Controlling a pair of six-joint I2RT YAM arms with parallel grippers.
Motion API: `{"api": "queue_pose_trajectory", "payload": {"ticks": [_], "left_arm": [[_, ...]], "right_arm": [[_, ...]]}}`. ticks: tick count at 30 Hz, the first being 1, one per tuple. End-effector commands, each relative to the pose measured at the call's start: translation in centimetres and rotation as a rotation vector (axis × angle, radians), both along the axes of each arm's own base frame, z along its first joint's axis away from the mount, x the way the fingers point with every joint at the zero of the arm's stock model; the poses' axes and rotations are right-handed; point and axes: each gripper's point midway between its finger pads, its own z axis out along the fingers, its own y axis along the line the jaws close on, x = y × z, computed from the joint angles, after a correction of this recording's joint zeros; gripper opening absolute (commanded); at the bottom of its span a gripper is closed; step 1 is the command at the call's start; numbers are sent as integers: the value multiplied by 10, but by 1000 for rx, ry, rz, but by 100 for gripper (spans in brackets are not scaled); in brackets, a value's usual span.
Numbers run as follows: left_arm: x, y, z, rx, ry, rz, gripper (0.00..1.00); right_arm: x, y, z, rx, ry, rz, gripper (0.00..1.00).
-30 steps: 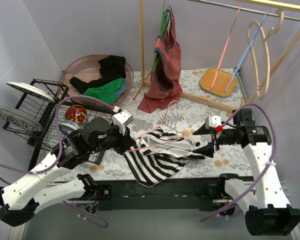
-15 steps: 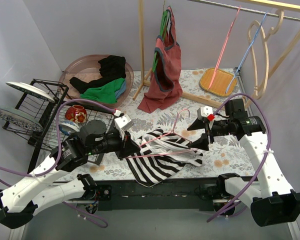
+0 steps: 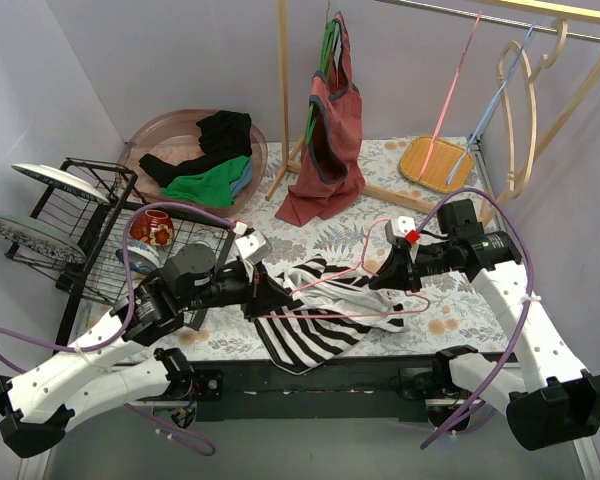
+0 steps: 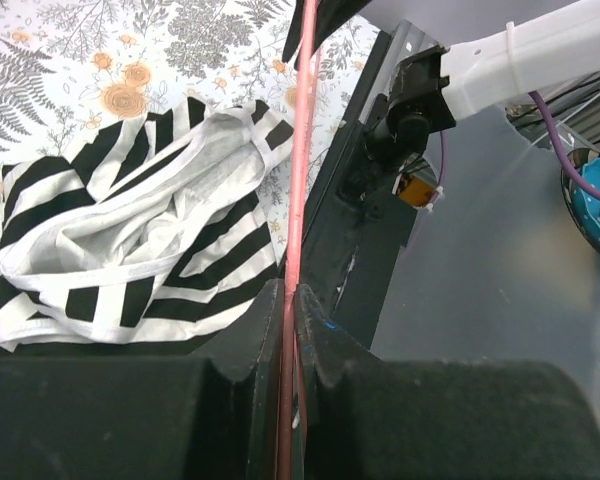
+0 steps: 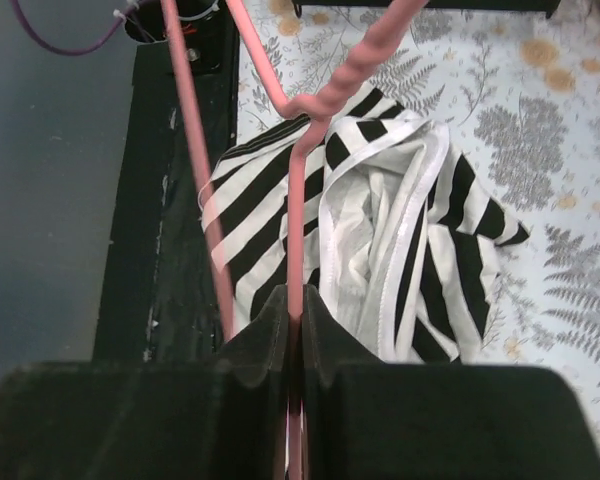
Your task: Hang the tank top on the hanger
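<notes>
The striped black-and-white tank top [image 3: 315, 325] lies crumpled on the floral tablecloth near the front edge. The pink hanger [image 3: 380, 313] hangs well above it, held by both arms. My left gripper [image 3: 263, 300] is shut on the hanger's left end. In the left wrist view, the pink bar [image 4: 298, 180] runs straight out from between the shut left gripper [image 4: 291, 295], with the tank top [image 4: 130, 240] below left. My right gripper [image 3: 385, 275] is shut on the hanger near its twisted neck. The right wrist view shows the hanger [image 5: 295, 200] clamped in the right gripper [image 5: 294, 305] above the tank top [image 5: 400, 230].
A dull red tank top [image 3: 330, 140] hangs on the wooden rack behind. A pink basin [image 3: 145, 135] of clothes and a wire dish rack [image 3: 110, 230] with plates stand at the left. A bamboo tray [image 3: 435, 160] and spare hangers [image 3: 495, 100] are at back right.
My right gripper moved left onto the hanger and shut on it. The left arm carried the hanger rightward over the tank top.
</notes>
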Motion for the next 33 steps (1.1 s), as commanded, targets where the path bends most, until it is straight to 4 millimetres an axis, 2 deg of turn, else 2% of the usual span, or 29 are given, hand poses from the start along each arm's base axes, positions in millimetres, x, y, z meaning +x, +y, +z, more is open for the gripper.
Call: {"api": "queue_pose_trajectory", "payload": {"ticks": [1,3,5,6,7,8,10,11,12,15,17,21,26,28,33], "left_arm": [[6,-9,9,-70,-36,8,0],[11,-10,7,-81,-32,35,0],[17,-12,-3,-77,-18,65,0],[21,-12,-7,-77,4,96,4],[28,-10,-12,-69,10,141,14],[33,-10,-22,-48,26,168,41],[46,-5,-34,-21,61,258,62],[48,-4,-44,4,79,283,68],[52,-1,-54,23,103,318,78],[67,12,-80,79,166,467,86],[74,19,-97,113,212,560,86],[87,27,-136,245,287,687,82],[108,22,-143,296,287,761,72],[117,22,-148,307,287,790,64],[127,18,-154,301,300,810,62]], "right_arm": [[-6,-3,1,-25,-14,-12,1],[-3,-9,1,-67,-66,-43,1],[9,-22,-7,-157,-105,-130,1],[11,-27,-6,-178,-139,-161,1],[19,-36,-10,-234,-166,-216,1],[21,-42,-9,-258,-173,-251,1],[27,-57,-5,-317,-227,-327,1],[28,-63,-3,-331,-241,-358,1],[27,-68,3,-336,-272,-386,1],[27,-87,8,-389,-320,-471,1],[27,-98,6,-422,-327,-518,1],[20,-99,0,-418,-311,-513,1],[18,-96,-8,-414,-285,-496,1],[17,-95,-9,-410,-275,-489,1],[14,-91,-21,-402,-241,-463,1]]}}
